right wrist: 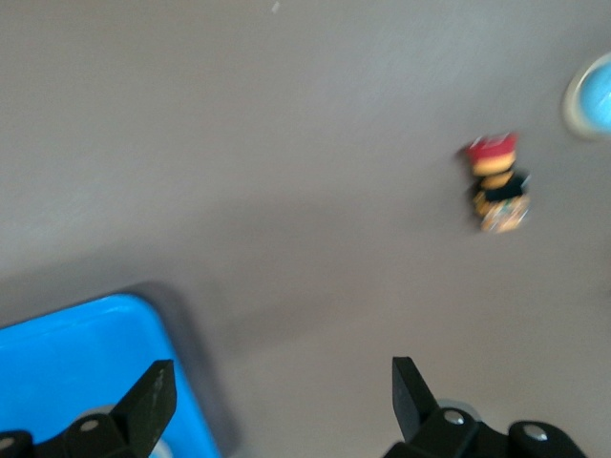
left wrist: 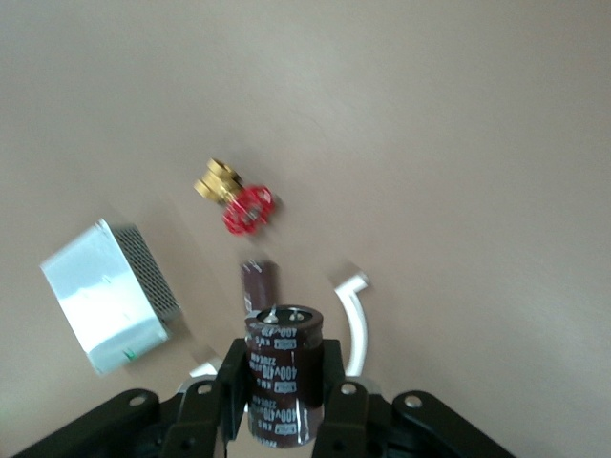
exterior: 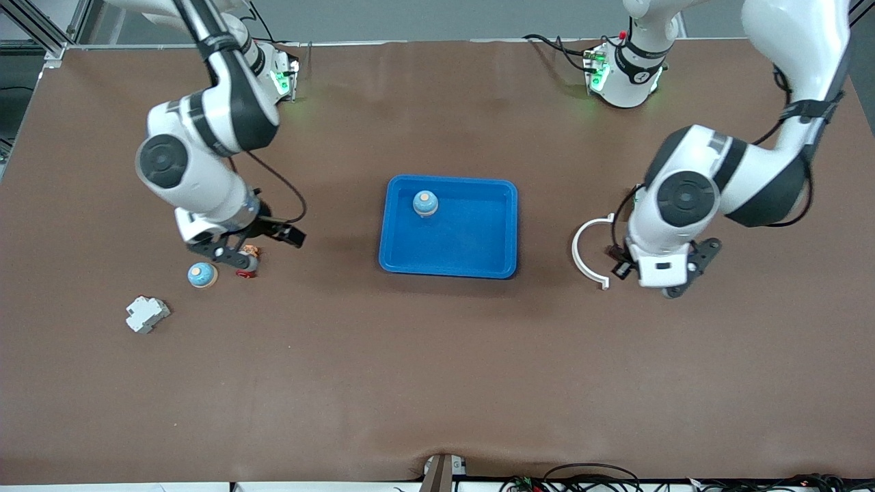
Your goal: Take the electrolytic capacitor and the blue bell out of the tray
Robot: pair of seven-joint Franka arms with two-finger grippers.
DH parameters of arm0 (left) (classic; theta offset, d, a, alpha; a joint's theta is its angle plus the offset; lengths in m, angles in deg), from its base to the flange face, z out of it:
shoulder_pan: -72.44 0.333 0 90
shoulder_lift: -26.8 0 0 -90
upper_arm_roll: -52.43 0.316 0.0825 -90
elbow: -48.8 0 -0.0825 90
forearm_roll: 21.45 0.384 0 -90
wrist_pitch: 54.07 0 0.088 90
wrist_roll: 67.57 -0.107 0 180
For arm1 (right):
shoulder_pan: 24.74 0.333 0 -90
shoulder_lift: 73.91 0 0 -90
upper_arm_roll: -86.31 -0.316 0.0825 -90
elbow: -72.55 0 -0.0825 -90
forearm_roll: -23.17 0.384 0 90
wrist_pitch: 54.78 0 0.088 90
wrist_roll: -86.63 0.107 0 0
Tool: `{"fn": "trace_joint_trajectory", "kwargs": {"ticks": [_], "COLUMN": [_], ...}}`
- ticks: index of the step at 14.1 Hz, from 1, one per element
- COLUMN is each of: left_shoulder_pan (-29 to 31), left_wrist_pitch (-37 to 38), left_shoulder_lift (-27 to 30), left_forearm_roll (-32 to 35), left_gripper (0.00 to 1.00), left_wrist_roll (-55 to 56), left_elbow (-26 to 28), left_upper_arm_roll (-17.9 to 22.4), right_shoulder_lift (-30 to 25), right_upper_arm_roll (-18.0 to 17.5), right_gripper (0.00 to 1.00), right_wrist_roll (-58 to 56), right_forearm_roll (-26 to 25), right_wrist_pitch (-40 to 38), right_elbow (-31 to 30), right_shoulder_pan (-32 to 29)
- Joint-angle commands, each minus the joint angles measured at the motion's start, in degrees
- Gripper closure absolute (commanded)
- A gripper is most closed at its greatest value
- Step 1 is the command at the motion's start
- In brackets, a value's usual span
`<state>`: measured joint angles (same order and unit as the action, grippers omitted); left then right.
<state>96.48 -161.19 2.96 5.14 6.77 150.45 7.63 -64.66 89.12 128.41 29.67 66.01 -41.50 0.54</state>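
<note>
Table [exterior: 437, 383]: brown top that fills the front view
Tray [exterior: 472, 239]: blue, in the middle of the frame, resting on the table
My left gripper [left wrist: 284, 386]: hanging over the table toward my left arm's end, at mid-height in the front view, fingers [left wrist: 232, 382] pinched narrow around the capacitor
My right gripper [right wrist: 282, 405]: over the table toward my right arm's end, between the tray and the loose bell, fingers spread wide with nothing between them
Silver box [left wrist: 110, 296]: lying on the table below my left wrist
White ring [exterior: 588, 249]: an open curve on the table just beside my left gripper, on its tray side
Grey block [exterior: 146, 313]: lowest thing in the frame at my right arm's end
Bell in tray [exterior: 425, 203]: upright in the tray's upper part
Loose bell [exterior: 202, 275]: on the table just beside the red-capped button
Capacitor [left wrist: 283, 343]: dark brown cylinder, held upright in my left fingers, off the table
Red-capped button [exterior: 247, 263]: on the table below my right gripper
Red valve [left wrist: 239, 198]: brass body, near the silver box
</note>
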Motion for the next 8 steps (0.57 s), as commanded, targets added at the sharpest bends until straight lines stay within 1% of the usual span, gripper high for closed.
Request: {"fn": "trace_joint_trajectory", "kwargs": {"ticks": [1, 3, 4, 6, 8], "left_shoulder_pan": [4.6, 8.1, 9.9, 11.0, 12.2], "left_wrist_pitch": [0.3, -0.2, -0.4, -1.8, -2.5], "left_shoulder_lift": [1.3, 0.2, -0.3, -1.3, -1.7], "left_forearm_roll": [-0.2, 0.6, 2.1, 4.3, 4.4], "left_gripper": [1.0, 1.0, 1.0, 1.0, 1.0], "left_wrist_roll": [-7.2, -12.9, -15.9, -19.6, -20.5], "left_elbow": [3.3, 3.4, 3.4, 3.4, 3.5], "left_upper_arm_roll": [-1.2, -1.1, -1.1, -1.1, -1.1], "right_shoulder_lift": [-1.7, -1.3, -1.2, -1.0, 0.4], "right_upper_arm_roll": [0.7, 0.6, 0.6, 0.7, 0.7], "right_gripper": [0.0, 0.0, 0.0, 0.0, 0.0], "right_wrist_roll": [10.7, 18.5, 22.1, 27.6, 32.1], "right_forearm_roll": [1.1, 1.1, 1.1, 1.1, 1.1], "right_wrist_pitch": [0.2, 0.9, 1.7, 3.6, 7.3], "right_elbow": [-1.6, -1.8, -1.8, -1.8, -2.2], "right_shoulder_pan": [6.3, 11.1, 13.4, 17.2, 20.4]}}
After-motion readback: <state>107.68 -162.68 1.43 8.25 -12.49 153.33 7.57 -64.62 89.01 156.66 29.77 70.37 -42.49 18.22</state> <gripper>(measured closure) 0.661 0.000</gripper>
